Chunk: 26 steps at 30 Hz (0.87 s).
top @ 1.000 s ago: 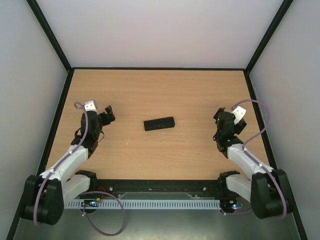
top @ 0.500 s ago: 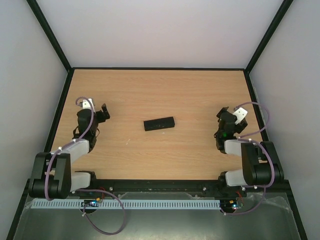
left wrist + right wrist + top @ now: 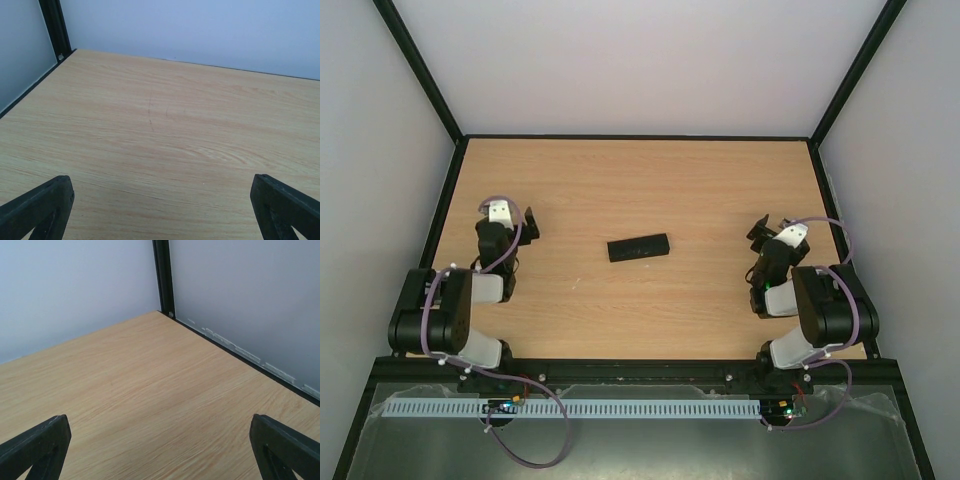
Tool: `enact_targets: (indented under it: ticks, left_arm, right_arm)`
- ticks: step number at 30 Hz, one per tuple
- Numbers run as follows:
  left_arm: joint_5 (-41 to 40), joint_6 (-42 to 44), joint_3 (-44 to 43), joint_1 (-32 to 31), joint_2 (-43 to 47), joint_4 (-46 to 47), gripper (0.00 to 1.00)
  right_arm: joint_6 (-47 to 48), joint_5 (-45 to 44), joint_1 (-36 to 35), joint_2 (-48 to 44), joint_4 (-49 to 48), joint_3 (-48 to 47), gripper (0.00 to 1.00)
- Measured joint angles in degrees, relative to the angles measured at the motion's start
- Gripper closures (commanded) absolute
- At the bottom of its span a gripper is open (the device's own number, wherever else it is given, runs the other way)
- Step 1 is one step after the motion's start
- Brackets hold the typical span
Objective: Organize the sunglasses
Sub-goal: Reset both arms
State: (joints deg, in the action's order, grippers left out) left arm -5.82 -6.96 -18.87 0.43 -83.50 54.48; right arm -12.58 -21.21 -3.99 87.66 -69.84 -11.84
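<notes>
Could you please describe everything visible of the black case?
The case is a slim black oblong, matte-looking and seemingly shut. It lies flat near the middle of the wooden table, its long axis roughly left to right, with the right end slightly farther back. Only the table touches it. Finer detail is too small to tell.

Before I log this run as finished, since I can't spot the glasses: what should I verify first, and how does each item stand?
1. Left hand open, holding nothing: ok.
2. Right hand open, holding nothing: ok.
3. Black case lying flat on the table, apart from both hands: ok.
4. Black case shut: cannot tell, too small from above.
5. Sunglasses in sight: not ok, no view shows them.
6. Sunglasses inside the case: cannot tell.
</notes>
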Motion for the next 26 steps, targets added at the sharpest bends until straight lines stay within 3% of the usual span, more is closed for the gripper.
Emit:
enact_targets:
  ticks: [7, 26]
  left_arm:
    - [1.73, 2.16, 3.69, 0.02, -4.15, 9.64, 0.01]
    - [1.70, 3.17, 4.59, -0.17, -4.74, 13.79, 0.00]
  right_arm:
    - [1.03, 1.42, 0.02, 0.39, -2.62, 0.35, 0.01]
    - [1.09, 1.81, 0.02, 0.35, -2.86, 0.35, 0.01]
